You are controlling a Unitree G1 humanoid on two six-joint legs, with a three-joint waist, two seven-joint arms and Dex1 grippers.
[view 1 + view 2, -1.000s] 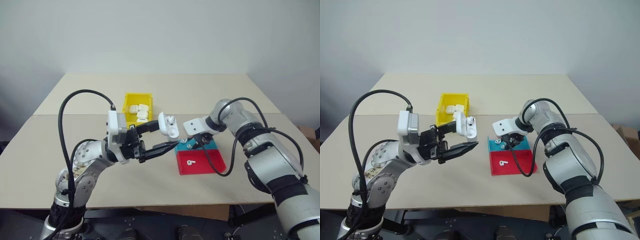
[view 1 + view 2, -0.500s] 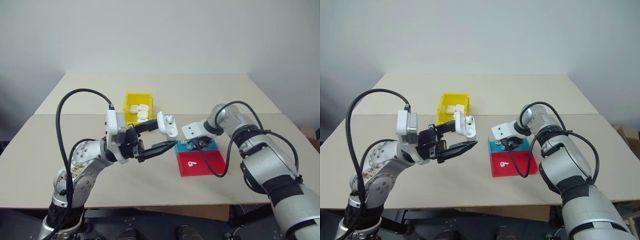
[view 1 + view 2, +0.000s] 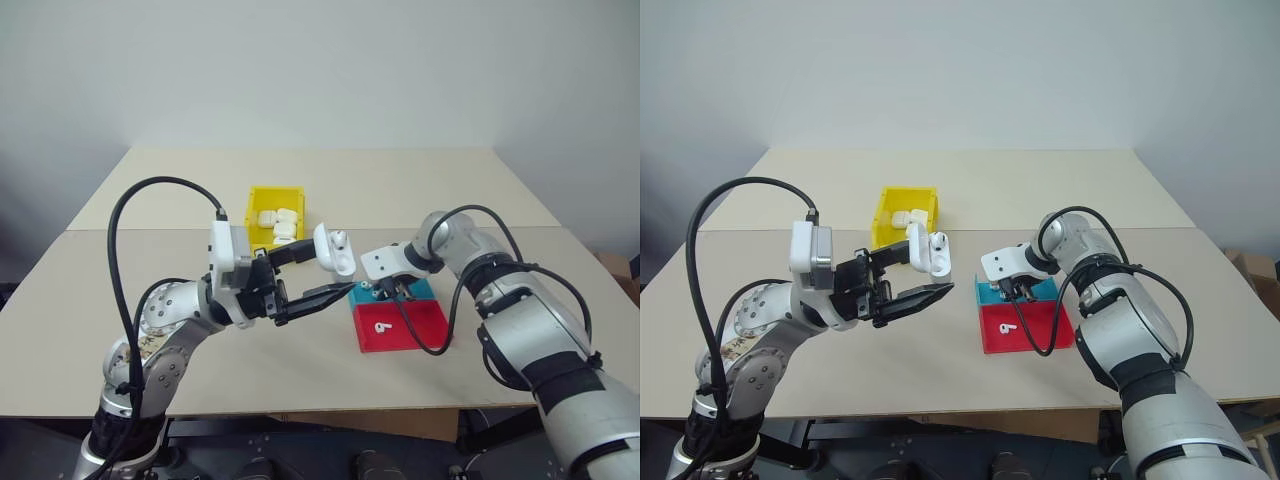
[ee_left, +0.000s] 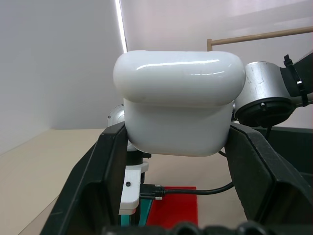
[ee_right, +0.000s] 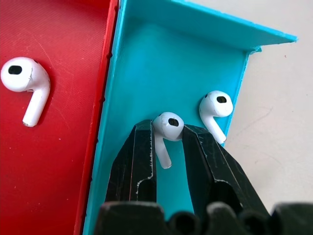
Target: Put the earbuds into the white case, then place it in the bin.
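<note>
A beige table [image 3: 150, 260] is standing before a plain pale wall. On it, the tray [image 3: 425, 325] is lying to the right of the yellow bin [image 3: 260, 200]. The left gripper [image 3: 325, 275] is clenching the white case [image 4: 178, 105], lid flipped up, above the table left of the tray. The right gripper [image 5: 170, 142] is pinching one of the earbuds [image 5: 166, 127] in the tray's teal part; another earbud [image 5: 215, 108] is lying just beside it, a third [image 5: 24, 83] in the red part.

Silver-grey metal arm links with black joint bands; white wrist camera blocks; black two-finger left gripper [image 3: 318, 275] and right gripper [image 5: 168, 147]; glossy black cables loop off each wrist
</note>
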